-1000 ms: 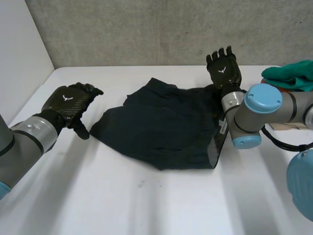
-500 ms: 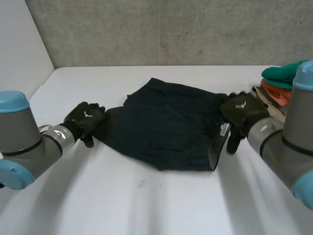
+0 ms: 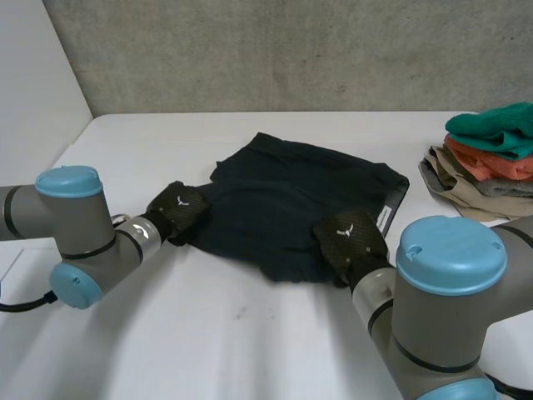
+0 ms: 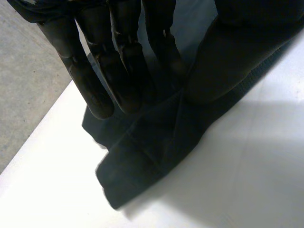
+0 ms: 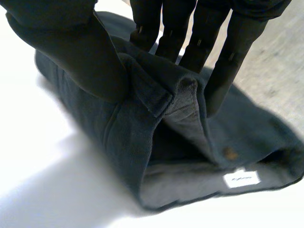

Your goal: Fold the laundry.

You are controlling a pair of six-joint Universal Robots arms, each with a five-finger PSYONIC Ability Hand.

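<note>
Where the white table [image 3: 250, 333] meets a grey concrete wall [image 3: 291, 50], a dark garment [image 3: 283, 200] lies.

Before me, the smooth white table [image 3: 250, 333] bears a crumpled dark navy cloth garment [image 3: 283, 208] and, well apart, a pile of folded green, orange and beige clothes [image 3: 483, 162].

Laboratory test bench: bare concrete wall [image 3: 275, 50], plain white table [image 3: 250, 350], two grey robot arms [image 3: 71, 225] mounted alongside.

Clothes pile [image 3: 487, 167] cut off at head view's edge; garment label [image 5: 241, 179] text unreadable.
</note>
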